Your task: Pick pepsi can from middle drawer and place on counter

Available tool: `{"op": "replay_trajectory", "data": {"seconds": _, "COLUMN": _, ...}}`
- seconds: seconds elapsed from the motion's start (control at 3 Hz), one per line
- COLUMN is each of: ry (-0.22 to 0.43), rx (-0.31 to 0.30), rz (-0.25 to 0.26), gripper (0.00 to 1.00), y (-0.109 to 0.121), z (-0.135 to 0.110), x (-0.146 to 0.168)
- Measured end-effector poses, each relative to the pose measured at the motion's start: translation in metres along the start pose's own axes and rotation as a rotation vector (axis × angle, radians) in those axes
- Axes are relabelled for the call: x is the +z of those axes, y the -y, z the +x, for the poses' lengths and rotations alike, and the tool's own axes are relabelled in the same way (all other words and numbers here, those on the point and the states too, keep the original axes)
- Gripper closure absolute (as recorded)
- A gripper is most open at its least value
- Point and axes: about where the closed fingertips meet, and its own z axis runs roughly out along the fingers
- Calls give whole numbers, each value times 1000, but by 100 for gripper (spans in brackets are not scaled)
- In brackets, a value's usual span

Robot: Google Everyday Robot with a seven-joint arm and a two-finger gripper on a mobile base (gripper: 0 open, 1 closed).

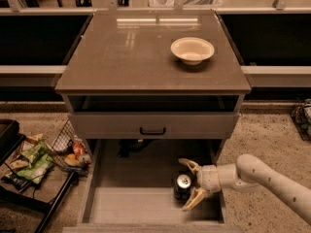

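The counter [131, 57] is carrying a single pale bowl [192, 49], which is sitting upright toward its right side. Below it, the middle drawer [131, 203] is standing pulled out, and its pale floor is bearing the pepsi can [182, 186], which is standing upright near the right wall. The gripper [188, 184] is reaching in from the right, with its fingers spreading on either side of the can.
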Motion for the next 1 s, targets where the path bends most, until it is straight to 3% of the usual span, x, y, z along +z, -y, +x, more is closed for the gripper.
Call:
{"op": "replay_trajectory", "data": {"seconds": 0.33, "ry": -12, "rx": 31, "rz": -18, "gripper": 3, "y": -7, "z": 20, "x": 11}}
{"op": "replay_trajectory", "data": {"seconds": 1.0, "ry": 16, "rx": 46, "rz": -32, "gripper": 49, "y": -10, "z": 32, "x": 22}}
